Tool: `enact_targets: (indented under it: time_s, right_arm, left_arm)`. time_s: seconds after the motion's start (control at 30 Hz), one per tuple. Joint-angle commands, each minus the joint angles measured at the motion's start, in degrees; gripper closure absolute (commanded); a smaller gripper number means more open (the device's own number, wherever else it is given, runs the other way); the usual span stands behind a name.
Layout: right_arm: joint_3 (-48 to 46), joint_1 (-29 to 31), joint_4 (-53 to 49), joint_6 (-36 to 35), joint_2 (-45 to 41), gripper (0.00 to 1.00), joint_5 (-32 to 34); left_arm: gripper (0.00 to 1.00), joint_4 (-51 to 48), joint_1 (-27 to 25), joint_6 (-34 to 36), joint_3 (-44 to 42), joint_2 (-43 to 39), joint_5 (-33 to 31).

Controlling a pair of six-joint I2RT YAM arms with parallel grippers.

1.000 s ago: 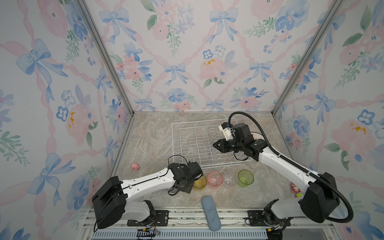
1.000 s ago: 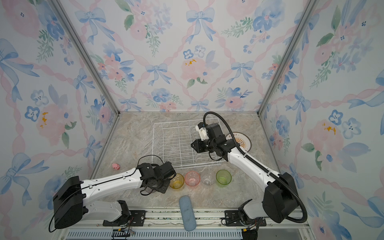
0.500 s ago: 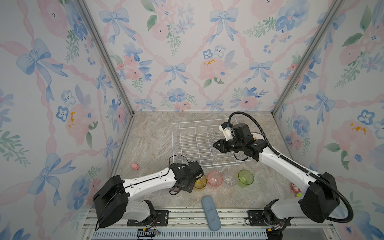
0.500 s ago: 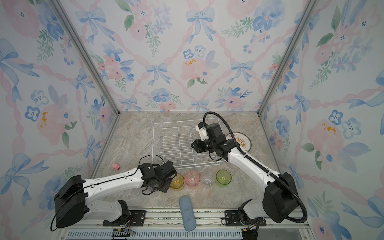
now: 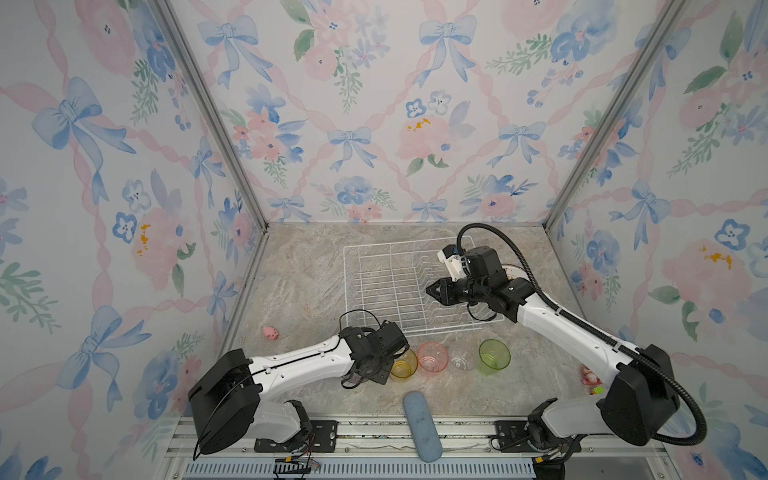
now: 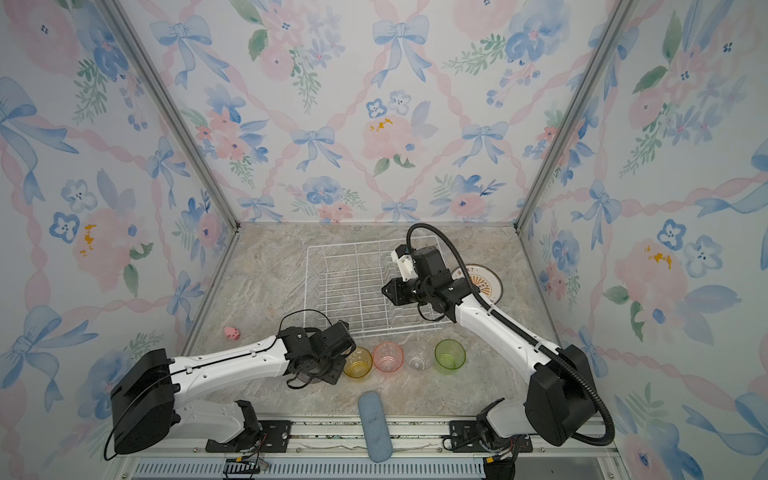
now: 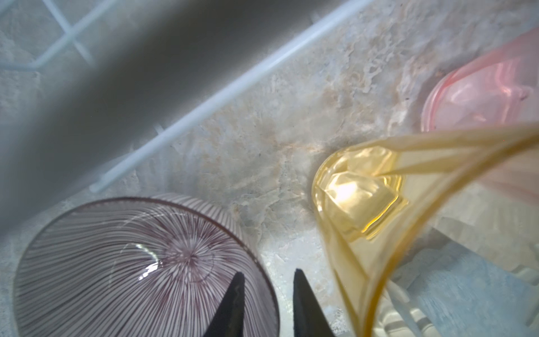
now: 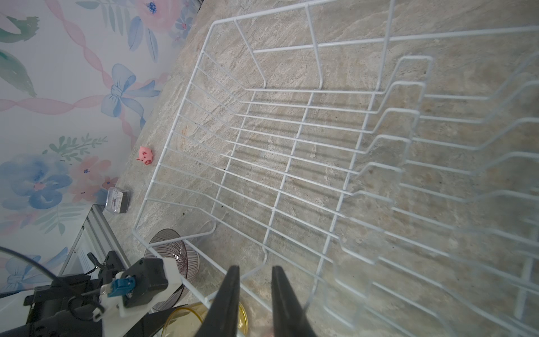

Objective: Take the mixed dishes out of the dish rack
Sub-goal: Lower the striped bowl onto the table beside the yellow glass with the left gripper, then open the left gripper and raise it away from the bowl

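From above, the left wrist hides the striped bowl (image 7: 131, 262); wrist cameras show it on the marbled desk (image 7: 262, 131), outside the white wire dish rack (image 8: 291, 146), beside the translucent yellow tumbler (image 7: 358, 198). The left tool (image 7: 268, 291), pinched a second ago, now straddles its rim, tips parted. The right tool (image 8: 253, 291) hovers apart, empty.

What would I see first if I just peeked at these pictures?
Probably the four see-through plastic cups in a row: yellow tumbler, pink tumbler, clear tumbler and green tumbler, standing on the marbled table just in front of the white wire dish rack. Then the purple-and-white striped bowl beside the yellow one, with the left end effector poised with a tip either side of its rim.
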Motion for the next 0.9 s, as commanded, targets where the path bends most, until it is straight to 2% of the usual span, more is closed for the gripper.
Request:
enact_targets:
  time_s: [0.0,0.3,0.47,0.87]
  right_arm:
    - [-0.47,-0.65,0.37,-0.17,-0.04,0.76,-0.73]
    - [-0.33,-0.66,0.68,-0.08,0.49,0.76,-0.84]
    - [-0.25,-0.65,0.81,0.10,0.64,0.76,-0.88]
    - [0.52,-0.66,0.52,0.40,1.19,0.76,-0.97]
  left_arm:
    - [0.75,-1.87,-0.45,1.06,-0.94,1.32,2.08]
    - [0.75,-1.96,-0.45,0.81,-1.24,-1.71,2.37]
    - [0.78,-2.17,-0.47,0.72,-1.35,-4.76,2.08]
    - [0.77,-2.69,-0.43,0.40,-1.18,-9.26,2.10]
